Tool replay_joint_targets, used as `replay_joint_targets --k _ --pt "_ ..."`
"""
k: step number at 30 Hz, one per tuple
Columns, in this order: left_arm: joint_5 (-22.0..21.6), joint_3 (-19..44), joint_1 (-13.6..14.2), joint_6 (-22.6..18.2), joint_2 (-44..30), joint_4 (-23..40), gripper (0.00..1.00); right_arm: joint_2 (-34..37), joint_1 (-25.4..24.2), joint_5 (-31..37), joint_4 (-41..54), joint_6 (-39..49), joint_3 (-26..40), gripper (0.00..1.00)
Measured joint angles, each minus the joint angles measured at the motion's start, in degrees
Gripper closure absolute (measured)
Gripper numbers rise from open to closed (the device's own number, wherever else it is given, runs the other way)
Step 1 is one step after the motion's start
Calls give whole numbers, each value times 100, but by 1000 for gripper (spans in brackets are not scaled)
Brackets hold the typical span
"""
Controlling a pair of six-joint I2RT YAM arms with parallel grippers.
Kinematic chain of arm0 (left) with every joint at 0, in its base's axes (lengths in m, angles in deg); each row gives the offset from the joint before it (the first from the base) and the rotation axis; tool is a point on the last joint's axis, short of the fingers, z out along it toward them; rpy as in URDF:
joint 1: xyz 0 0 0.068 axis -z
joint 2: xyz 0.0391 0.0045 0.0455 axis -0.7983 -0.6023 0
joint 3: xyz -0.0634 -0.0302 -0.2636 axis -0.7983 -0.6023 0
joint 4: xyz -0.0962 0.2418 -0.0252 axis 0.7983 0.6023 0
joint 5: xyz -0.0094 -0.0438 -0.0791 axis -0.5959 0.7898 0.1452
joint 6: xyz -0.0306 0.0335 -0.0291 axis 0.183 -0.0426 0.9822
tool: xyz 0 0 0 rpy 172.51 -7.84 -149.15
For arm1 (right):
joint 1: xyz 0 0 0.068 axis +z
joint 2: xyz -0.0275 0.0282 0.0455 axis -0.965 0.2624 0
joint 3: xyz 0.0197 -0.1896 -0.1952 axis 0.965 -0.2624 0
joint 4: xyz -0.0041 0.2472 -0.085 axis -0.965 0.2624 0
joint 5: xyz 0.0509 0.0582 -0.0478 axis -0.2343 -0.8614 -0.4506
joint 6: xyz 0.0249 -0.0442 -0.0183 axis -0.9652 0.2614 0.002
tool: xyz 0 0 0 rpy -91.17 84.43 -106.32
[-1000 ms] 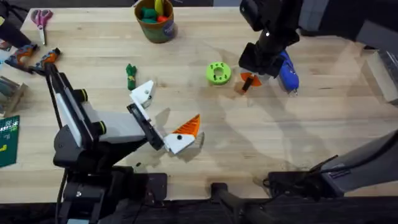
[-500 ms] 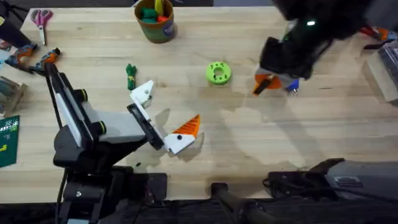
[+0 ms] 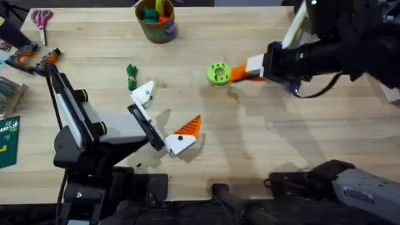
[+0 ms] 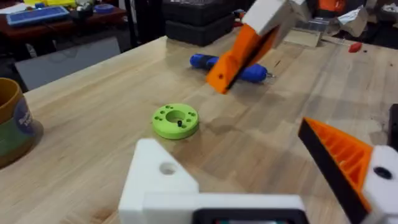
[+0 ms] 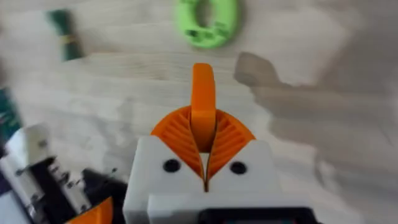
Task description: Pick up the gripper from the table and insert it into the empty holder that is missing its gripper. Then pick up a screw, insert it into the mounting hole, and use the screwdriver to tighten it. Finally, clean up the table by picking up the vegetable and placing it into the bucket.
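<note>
Orange and thumb-sized, the gripper (image 5: 203, 102) is pinched upright between the ribbed pads of our right end effector (image 5: 203, 146), carried above the table (image 3: 250, 144) near the lime-green disc (image 3: 219, 73). Our left end effector (image 3: 167, 122) rests spread, one jaw wearing its orange pad, the other a bare white holder (image 3: 144, 94) with its mounting hole showing. We judge the insertion goes best if we line the piece's screw-hole end with that bare holder, approach slowly along its length, and loosen nothing before it seats.
</note>
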Motion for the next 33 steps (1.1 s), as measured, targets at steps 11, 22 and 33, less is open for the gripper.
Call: replay_joint_targets --k 11,22,33 --pt "-2 0 0 0 0 0 14 1053 -1465 -3747 -1053 1370 -189 986" --pt "-2 0 0 -2 2 0 15 2378 -1515 -5690 -2313 1696 -77 986" --pt "0 0 0 0 2 0 15 3262 -719 -6831 -2281 2258 96 986"
